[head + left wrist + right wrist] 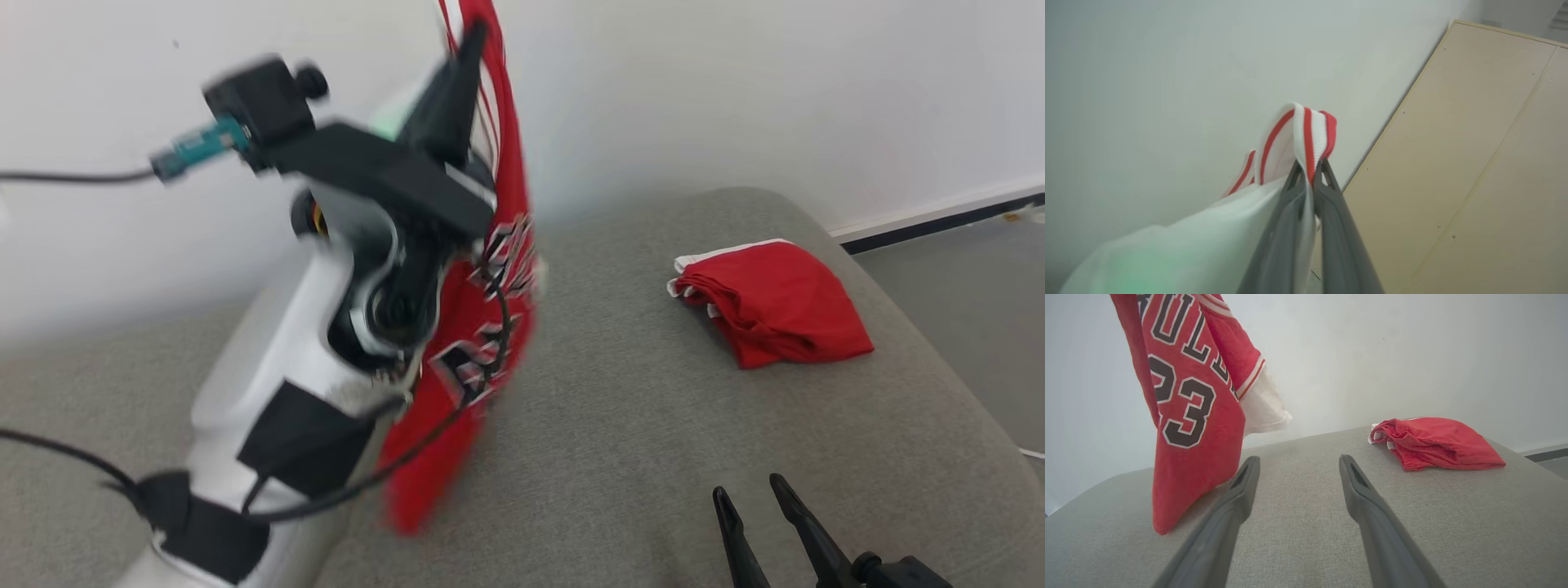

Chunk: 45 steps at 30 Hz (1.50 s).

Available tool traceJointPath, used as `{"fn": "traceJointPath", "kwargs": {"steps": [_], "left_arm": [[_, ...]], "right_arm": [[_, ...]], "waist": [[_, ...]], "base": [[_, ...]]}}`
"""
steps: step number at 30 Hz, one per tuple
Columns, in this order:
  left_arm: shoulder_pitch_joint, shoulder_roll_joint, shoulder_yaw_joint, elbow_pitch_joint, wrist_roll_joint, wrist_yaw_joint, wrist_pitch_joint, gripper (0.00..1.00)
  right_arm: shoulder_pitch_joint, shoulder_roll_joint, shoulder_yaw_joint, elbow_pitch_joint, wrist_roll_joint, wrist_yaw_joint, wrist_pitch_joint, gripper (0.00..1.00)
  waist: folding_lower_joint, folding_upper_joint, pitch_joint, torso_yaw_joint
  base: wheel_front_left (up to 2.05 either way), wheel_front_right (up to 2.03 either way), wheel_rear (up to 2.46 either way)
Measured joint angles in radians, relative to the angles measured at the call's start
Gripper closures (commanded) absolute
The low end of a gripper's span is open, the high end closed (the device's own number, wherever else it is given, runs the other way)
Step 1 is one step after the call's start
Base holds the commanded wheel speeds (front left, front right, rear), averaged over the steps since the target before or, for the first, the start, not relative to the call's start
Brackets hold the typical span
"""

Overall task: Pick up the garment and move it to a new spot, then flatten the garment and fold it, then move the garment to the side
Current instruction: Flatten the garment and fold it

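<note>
Two red garments are in view. One, a red jersey point(510, 163) with the number 23, hangs in the air above the left part of the grey cushion point(637, 425). The left gripper point(467, 49) pinches its striped white-and-red trim, fingers pressed together. I cannot tell if its lower corner touches the cushion. The second red garment point(775, 302) lies bunched at the far right. The right gripper point(747, 490) is low over the near edge, spread wide and holding nothing.
</note>
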State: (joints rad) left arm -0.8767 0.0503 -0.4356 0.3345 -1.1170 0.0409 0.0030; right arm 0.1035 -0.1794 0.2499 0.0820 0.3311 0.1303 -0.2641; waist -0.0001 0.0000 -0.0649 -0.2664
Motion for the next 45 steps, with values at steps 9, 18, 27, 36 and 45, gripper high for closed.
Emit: {"fn": "traceJointPath", "kwargs": {"steps": [9, 18, 27, 36, 45], "left_arm": [[-0.078, 0.007, 0.046, 0.178, -0.005, 0.083, -0.122, 1.0], [0.264, 0.093, 0.121, 0.361, -0.041, 0.083, -0.223, 1.0], [0.55, 0.182, 0.337, 0.298, 0.007, 0.065, -0.263, 1.0], [0.818, 0.096, 0.539, 0.092, 0.151, 0.093, -0.263, 1.0], [0.897, 0.046, 0.518, -0.092, 0.468, 0.019, -0.264, 0.0]], "right_arm": [[0.0, 0.012, -0.009, 0.002, -0.006, 0.0, 0.0, 0.0], [0.011, 0.016, -0.011, 0.006, -0.006, 0.0, 0.0, 0.0], [0.023, -0.003, -0.042, 0.0, -0.006, 0.0, 0.0, 0.0], [0.024, -0.006, -0.047, 0.013, -0.003, 0.0, 0.0, 0.0], [0.008, 0.0, -0.033, 0.072, 0.043, 0.0, 0.0, 0.0]], "waist": [[0.0, -0.0001, -0.021, -0.033], [0.0001, 0.0, 0.0, -0.003], [0.0001, 0.0, 0.022, 0.054], [0.0001, -0.0001, 0.04, 0.121], [0.0001, 0.0, 0.053, 0.17]], "base": [[0.0, 0.0, 0.0], [0.0, 0.0, 0.0], [0.0, 0.0, 0.0], [0.0, 0.0, 0.0], [0.0, 0.0, 0.0]]}}
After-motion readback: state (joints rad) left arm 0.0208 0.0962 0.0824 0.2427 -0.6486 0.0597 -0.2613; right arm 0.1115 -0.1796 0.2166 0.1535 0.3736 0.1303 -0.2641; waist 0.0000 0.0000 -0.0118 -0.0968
